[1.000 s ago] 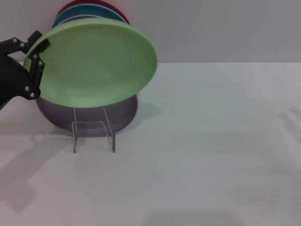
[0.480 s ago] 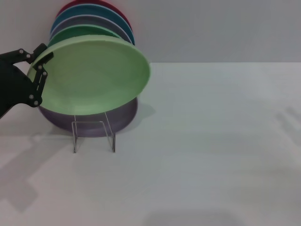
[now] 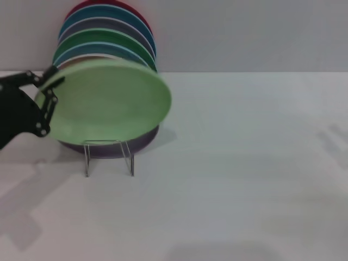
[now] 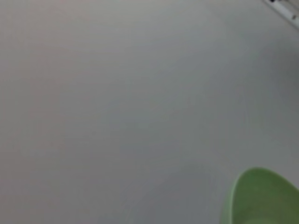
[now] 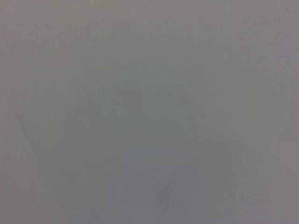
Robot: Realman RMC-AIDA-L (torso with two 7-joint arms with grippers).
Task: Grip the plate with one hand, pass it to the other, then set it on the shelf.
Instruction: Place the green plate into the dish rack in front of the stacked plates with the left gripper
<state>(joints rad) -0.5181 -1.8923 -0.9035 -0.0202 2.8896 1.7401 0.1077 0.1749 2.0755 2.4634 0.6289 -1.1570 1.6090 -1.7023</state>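
Plate [image 3: 109,100] lowering toward shelf [image 3: 109,156], far-left of counter.
Left gripper [image 3: 48,89] clamped on its rim; dropped since a second ago. No handover seen; right gripper out of view.

white table [image 3: 244,163], metal wire stand [image 3: 109,156] on it, plate stack [image 3: 106,32] in the stand

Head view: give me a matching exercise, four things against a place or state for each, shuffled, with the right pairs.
Things:
1. light green plate
2. left gripper
3. metal wire stand
4. dull purple plate

Places or states:
A. stands on the white table, holding the row of plates
B. clamped on a plate's rim at the left
C. held tilted in the air above the stand
D. lowest of the leaning stack, mostly hidden behind the held plate

Pairs: 1-C, 2-B, 3-A, 4-D
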